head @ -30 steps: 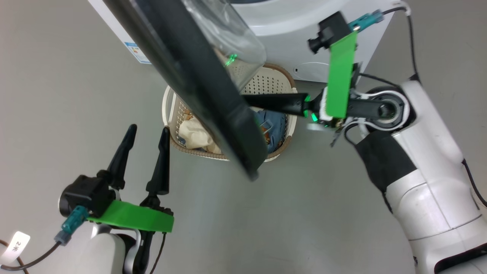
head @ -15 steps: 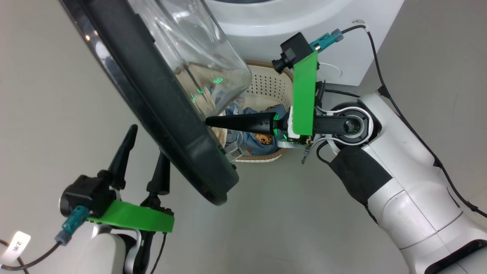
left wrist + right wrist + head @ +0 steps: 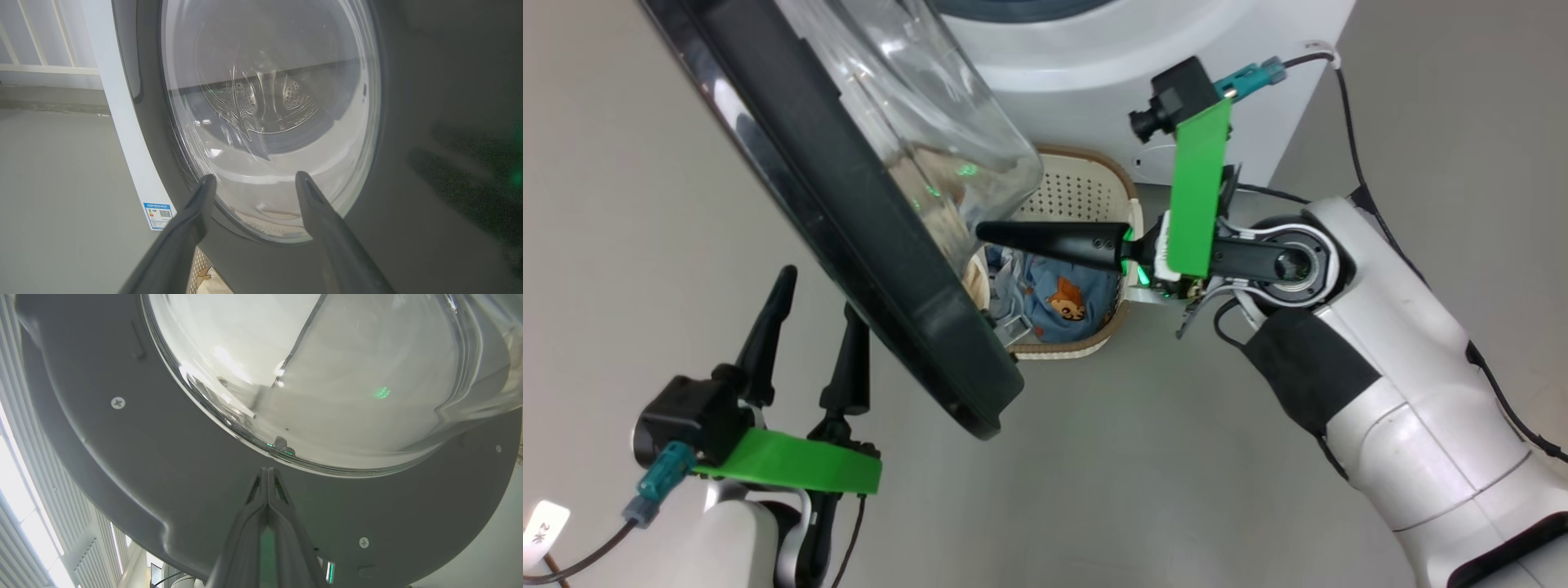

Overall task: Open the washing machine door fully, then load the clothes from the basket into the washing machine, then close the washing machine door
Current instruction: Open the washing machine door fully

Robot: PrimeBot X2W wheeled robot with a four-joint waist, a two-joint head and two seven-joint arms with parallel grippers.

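**Step 1, door opening.** Washing machine door (image 3: 849, 212) is part-open and overlaps the basket (image 3: 1086, 184) in head view. Clothes (image 3: 1062, 298) lie in the basket, in front of the washing machine (image 3: 1111, 49). Right claw (image 3: 988, 233) is closed and empty, tip at the door's inner rim just below the glass. Left claw (image 3: 819, 292) is spread wide, idle, on the door's outer side. Next, prob.: back the right claw away from the door and open its jaws.

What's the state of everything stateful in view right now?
washing machine door, open, swung out above the basket; whether fully, unclear
basket, upright, holding clothes
clothes, in basket, not yet loaded
left gripper, open, empty, by door's outer face
right gripper, shut, empty, tips at door's inner face
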